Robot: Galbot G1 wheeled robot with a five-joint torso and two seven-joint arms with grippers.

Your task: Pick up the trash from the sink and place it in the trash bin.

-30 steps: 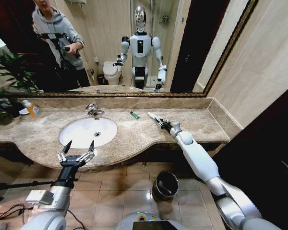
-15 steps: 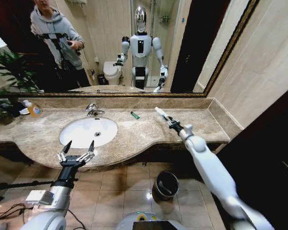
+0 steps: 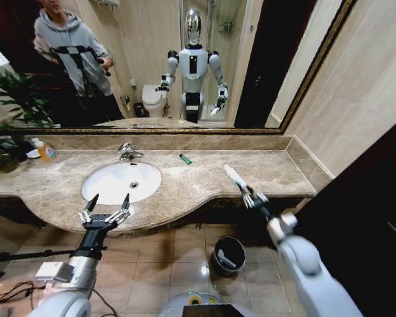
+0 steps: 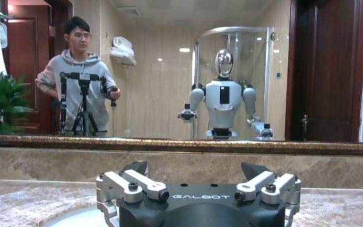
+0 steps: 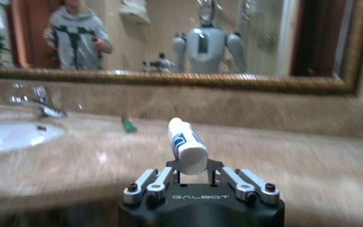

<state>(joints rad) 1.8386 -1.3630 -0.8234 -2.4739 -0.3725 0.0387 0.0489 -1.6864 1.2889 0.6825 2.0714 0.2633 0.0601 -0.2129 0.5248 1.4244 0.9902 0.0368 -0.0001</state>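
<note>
The right gripper (image 3: 251, 197) is clamped on a white-and-blue tube (image 3: 233, 176), which sticks up and away from its fingers toward the mirror. In the head view it hangs at the near right edge of the marble counter (image 3: 264, 168), over the counter's front lip, with open floor below and the dark doorway to its right. The right wrist view shows the same tube (image 5: 186, 145) pinched between the closed fingers, blue print on its white body.

The trash bin (image 3: 227, 255) stands on the tiled floor under the counter edge, a little to the left of and nearer than the gripper; a pale piece lies inside it.

The left gripper (image 3: 105, 210) hovers with its fingers spread wide at the near edge of the counter, just in front of the sink (image 3: 121, 181) (its two fingertips point up and apart). The left wrist view shows its open fingers (image 4: 132, 182) facing the mirror.

The basin is white and oval, the chrome faucet (image 3: 126, 151) at its far side. A tiny green tube (image 3: 185, 158) lies on the counter to the right of the faucet, well apart from both grippers. An orange bottle (image 3: 43, 150) stands at the far left by a plant (image 3: 10, 105). The counter between the sink and the right gripper is bare marble.
</note>
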